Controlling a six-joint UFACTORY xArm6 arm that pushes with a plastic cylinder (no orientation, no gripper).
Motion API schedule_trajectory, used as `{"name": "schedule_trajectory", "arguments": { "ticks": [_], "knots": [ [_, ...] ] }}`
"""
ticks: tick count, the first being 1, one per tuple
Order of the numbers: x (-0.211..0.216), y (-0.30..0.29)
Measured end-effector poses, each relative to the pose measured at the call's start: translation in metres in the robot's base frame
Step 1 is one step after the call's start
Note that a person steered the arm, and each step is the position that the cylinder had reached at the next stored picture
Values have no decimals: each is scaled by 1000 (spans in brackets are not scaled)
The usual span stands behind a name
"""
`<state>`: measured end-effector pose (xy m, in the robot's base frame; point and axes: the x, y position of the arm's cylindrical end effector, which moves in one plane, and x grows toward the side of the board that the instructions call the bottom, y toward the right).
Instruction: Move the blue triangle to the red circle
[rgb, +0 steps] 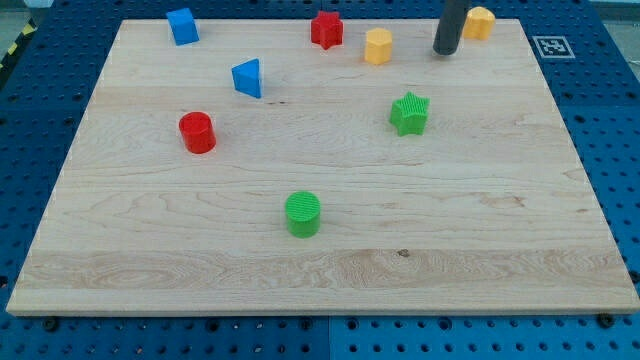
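We are sitting with my tip (445, 51) at the far right of the wooden board (320, 270), just left of a yellow block (480, 22) and right of the yellow hexagon (378, 46). There is no hand on this rig, only the bare rod, so nothing is spread, pressed or pinching; the tip is touching no block.

The blue triangle (248, 78) is lying far left of centre, well apart from the tip. The red circle (198, 132) is standing nearer and further left of it, close by, with bare wood between the two.

Risks we are noting:
- Travelling left along the far edge, the tip is likely clipping the yellow hexagon or the red star (327, 29), which lie between us and the triangle.
- The triangle's slanted faces are inviting a glancing contact; pushed off-centre, it is probably spinning or sliding past the circle.
- A hard push is risking knocking the red circle away.

Hard to make out: the rod's upper part is running out of view at the top, and the shape of the yellow block beside the tip is unclear. The blue block (183, 26) at far left looks like a cube.
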<state>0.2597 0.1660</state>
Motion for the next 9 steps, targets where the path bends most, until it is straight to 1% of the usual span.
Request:
{"name": "schedule_trajectory", "arguments": {
  "ticks": [3, 4, 5, 6, 8, 9],
  "knots": [
    [0, 0],
    [10, 0],
    [50, -7],
    [62, -64],
    [64, -217],
    [61, -218]
  ]
}}
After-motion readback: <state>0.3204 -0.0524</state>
